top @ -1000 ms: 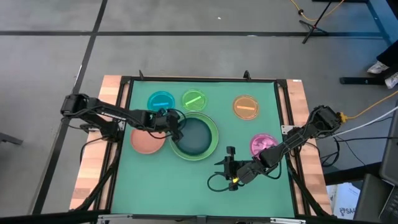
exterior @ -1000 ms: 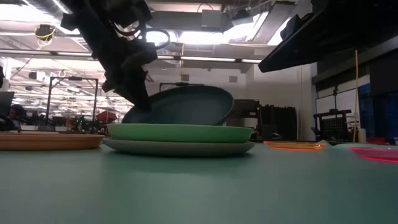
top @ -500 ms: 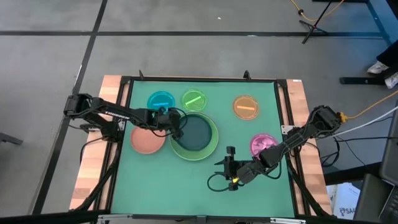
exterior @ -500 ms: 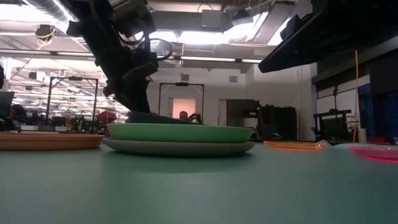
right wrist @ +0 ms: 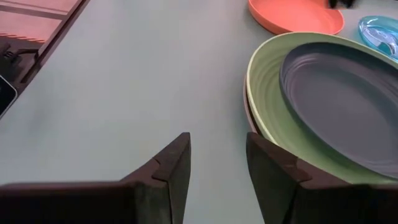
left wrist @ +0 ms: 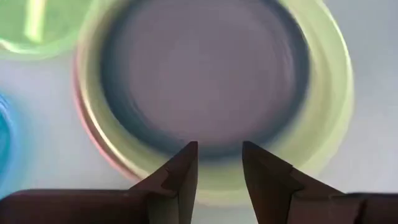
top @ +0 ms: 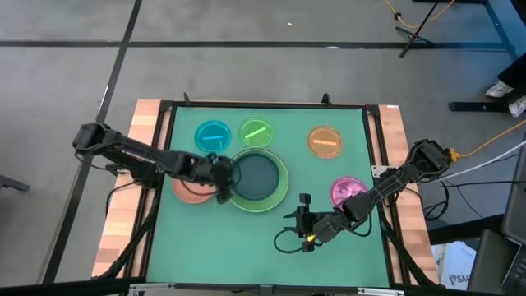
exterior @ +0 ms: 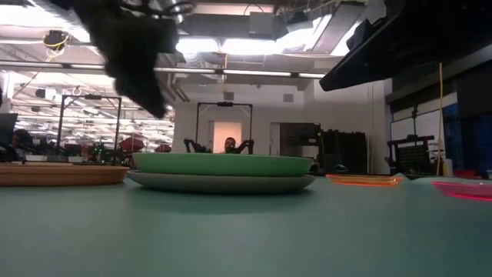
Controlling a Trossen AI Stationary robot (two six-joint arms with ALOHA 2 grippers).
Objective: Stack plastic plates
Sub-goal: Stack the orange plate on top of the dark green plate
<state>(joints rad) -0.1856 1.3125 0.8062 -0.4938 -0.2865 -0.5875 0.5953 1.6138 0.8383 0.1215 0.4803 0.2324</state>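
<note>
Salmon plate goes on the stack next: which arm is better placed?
Left. Its end effector is part open just beside the salmon plate, over the edge of the stack topped by the dark teal plate. The right end effector waits across the table.

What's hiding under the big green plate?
Under the light green plate lies a grey plate, only its rim showing in the low view. Its middle is covered. A dark teal plate rests inside the green one.

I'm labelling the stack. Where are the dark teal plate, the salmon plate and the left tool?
dark teal plate (top: 257, 176): high view, its centre.
salmon plate (top: 191, 194): high view, exposed lower rim.
left tool (left wrist: 219, 163): left wrist view, between its part-open fingertips.
</note>
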